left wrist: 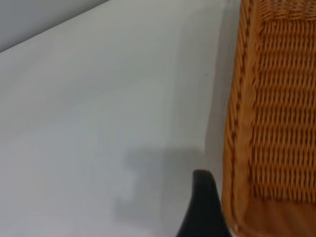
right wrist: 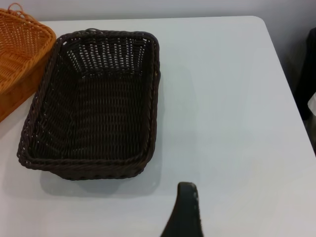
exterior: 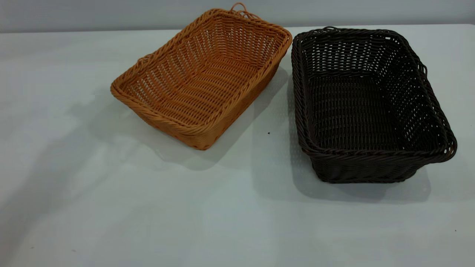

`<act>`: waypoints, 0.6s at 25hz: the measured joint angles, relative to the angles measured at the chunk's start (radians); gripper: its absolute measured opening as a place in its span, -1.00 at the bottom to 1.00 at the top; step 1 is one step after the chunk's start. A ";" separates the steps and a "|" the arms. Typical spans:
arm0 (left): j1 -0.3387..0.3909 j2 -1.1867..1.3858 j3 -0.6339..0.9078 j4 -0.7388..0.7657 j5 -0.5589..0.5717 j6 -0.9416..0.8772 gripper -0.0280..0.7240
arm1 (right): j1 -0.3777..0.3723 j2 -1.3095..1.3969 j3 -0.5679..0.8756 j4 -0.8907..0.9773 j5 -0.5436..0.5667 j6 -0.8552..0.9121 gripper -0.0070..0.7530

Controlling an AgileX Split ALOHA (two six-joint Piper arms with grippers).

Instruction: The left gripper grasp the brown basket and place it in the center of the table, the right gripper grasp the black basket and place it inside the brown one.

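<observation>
The left gripper (left wrist: pixel 202 207) shows only as one dark fingertip in its wrist view, so how wide it stands cannot be told; it holds nothing. The brown basket (left wrist: pixel 269 118) lies just beside that finger, its long braided rim running alongside, which suggests the arm is lining up on that rim for a pinch. In the exterior view no arm appears, and the brown basket (exterior: pixel 202 78) sits skewed on the table (exterior: pixel 111 204), toward the far side and left of middle, its small loop at the far end. It has not yet been carried to the centre.

The black basket (exterior: pixel 367 107) stands to its right, their near corners close but seemingly apart, squarer to the table edge. Both baskets are empty and upright.

The right gripper (right wrist: pixel 185 212) likewise shows a single dark finger, its opening impossible to judge, with nothing in it. The black basket (right wrist: pixel 91 103) lies ahead of it and off to one side, well apart, so this arm looks to be waiting its turn while the brown one is placed first.
</observation>
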 joint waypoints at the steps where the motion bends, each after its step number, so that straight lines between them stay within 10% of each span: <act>1: -0.009 0.037 -0.027 0.000 0.000 0.000 0.40 | 0.000 0.000 0.000 0.001 0.000 0.000 0.52; 15: -0.058 0.457 -0.341 -0.004 0.010 0.037 0.40 | 0.000 0.000 0.000 0.003 0.000 0.001 0.52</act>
